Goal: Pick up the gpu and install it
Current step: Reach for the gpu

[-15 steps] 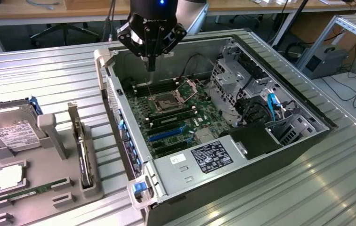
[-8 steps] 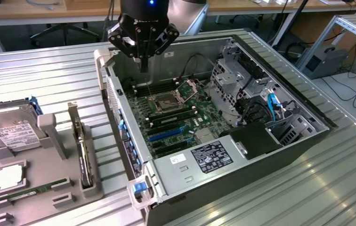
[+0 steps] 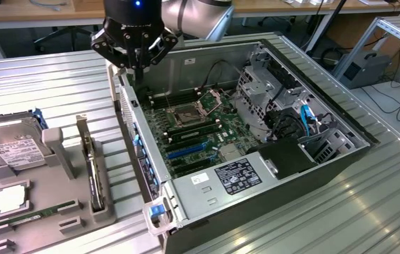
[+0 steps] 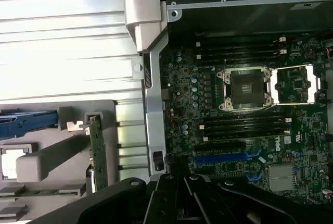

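Gripper point(image 3: 138, 62) shut and empty, I hang above the computer case point(image 3: 185, 201) at its rear wall. The gpu point(image 3: 90, 169) stands on edge in the grey tray point(image 3: 41, 203) beside the case. Closed jaws would likely shove the card over, not straddle it. My wrist view shows its green face, the exterior view its thin edge.

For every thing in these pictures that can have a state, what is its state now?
Computer case: lying on its side, open.
Graphics card: standing on its edge in the gray tray, not picked up.
Gripper: fingers shut, above the case's edge, apart from the card.
Processor socket: cover lifted, empty.
Hard drive: resting in the tray.
Memory stick: standing on its long edge in the tray.
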`<act>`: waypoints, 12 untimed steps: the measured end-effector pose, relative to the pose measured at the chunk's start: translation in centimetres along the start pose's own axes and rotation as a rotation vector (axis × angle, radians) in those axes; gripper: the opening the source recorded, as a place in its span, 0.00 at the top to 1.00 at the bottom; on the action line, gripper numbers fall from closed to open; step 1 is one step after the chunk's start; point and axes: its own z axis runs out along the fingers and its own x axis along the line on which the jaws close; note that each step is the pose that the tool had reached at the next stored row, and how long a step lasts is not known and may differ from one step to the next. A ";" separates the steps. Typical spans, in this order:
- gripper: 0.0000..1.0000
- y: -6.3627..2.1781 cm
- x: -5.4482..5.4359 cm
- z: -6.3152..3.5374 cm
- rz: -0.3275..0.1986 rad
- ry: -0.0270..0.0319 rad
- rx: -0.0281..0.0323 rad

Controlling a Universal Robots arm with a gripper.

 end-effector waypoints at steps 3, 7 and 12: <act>0.89 -0.10 1.3 -0.04 0.000 0.0000 0.0000; 0.89 -0.23 3.1 -0.08 0.000 0.0000 0.0000; 0.89 -0.38 5.0 -0.12 0.000 0.0000 0.0000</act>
